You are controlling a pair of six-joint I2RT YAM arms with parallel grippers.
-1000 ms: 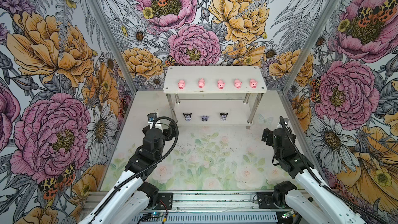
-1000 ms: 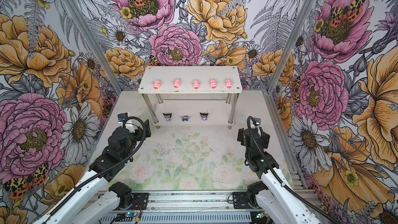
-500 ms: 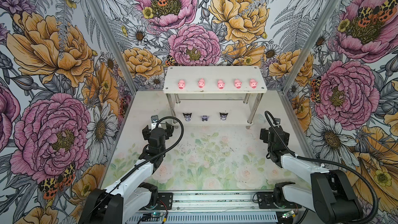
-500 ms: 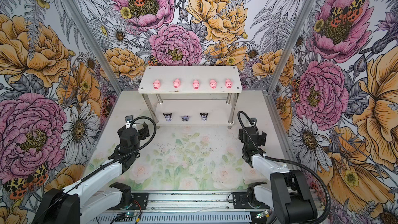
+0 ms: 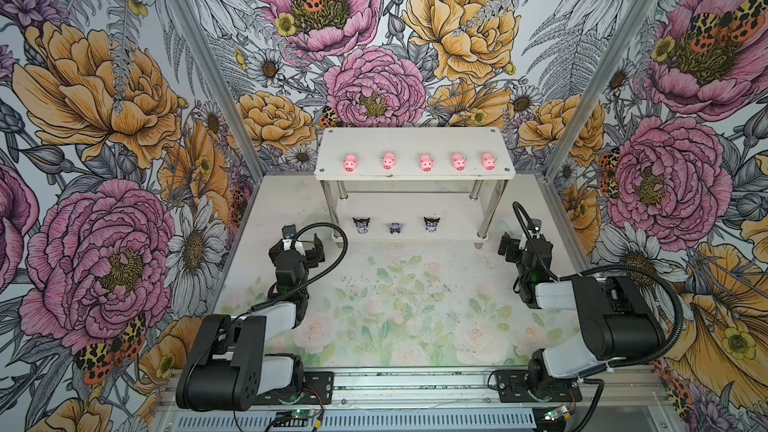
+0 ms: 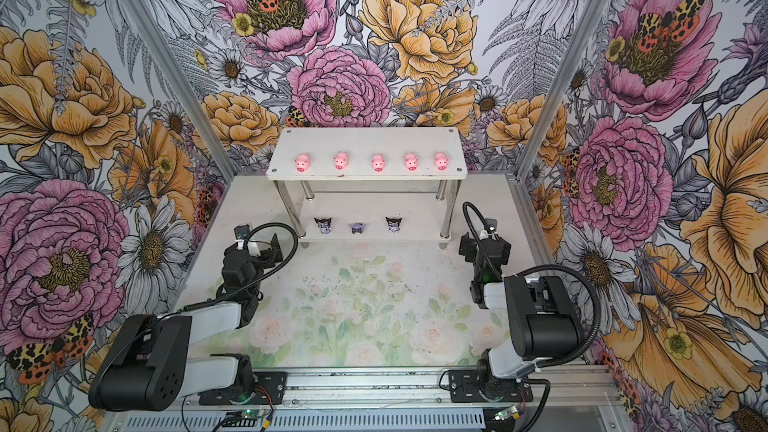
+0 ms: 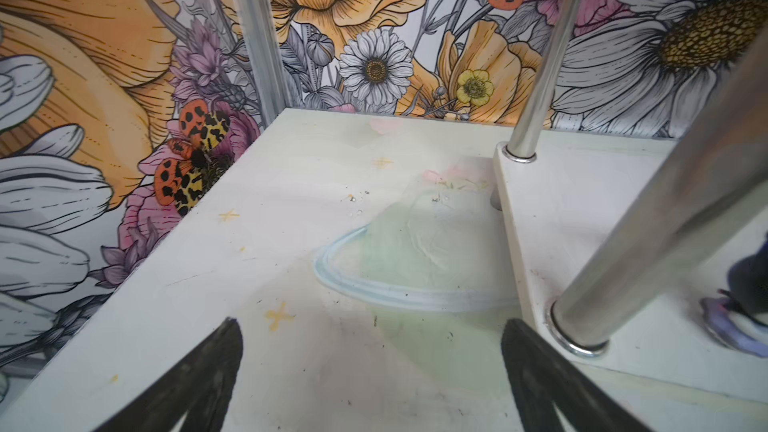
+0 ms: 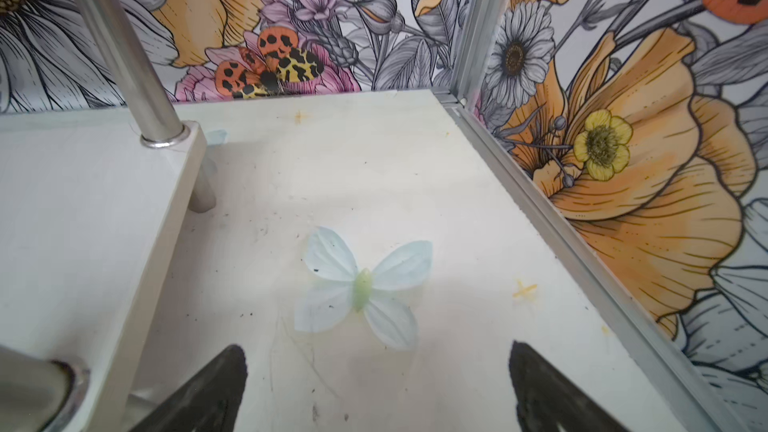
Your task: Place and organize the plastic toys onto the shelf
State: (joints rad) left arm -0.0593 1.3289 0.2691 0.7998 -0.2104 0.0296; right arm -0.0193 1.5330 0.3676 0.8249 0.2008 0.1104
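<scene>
left claw (image 5: pixel 302 248) spread wide in both top views, pinching nothing, low over the tabletop (image 5: pixel 395 292), just in front of the left end of the shelf (image 5: pixel 415 141). right claw (image 5: pixel 523 245) likewise spread wide, pinching nothing, near the shelf's right end. shelf at the back of the booth: two white rectangular boards, four shiny round metal posts (image 5: pixel 493 205), screw heads at the corners. five pink pig figures (image 5: pixel 426 162) in a spaced row along the front of the upper board, snouts forward. three black-and-lavender figures (image 5: pixel 395 227) in a row on the lower board, set apart from each other. tabletop pale and matt, printed with faint green leaves and roses, speckled with dark scuffs. walls (image 5: pixel 104 89) on three sides, covered in bold flower print: pink and orange blooms, daisies, spotted moths. silvery aluminium frame (image 5: pixel 199 56) at the corners, metal rail (image 5: pixel 415 386) along the front.

left wrist view: two black fingertips (image 7: pixel 216 367) far apart over bare tabletop, white lower board and two chrome posts close by, blurred lavender edge of one figure (image 7: pixel 744 322), partly cut off.

right wrist view: black fingertips (image 8: pixel 544 388) far apart over a pale blue printed butterfly (image 8: pixel 361 284), white lower board and chrome post beside it.
</scene>
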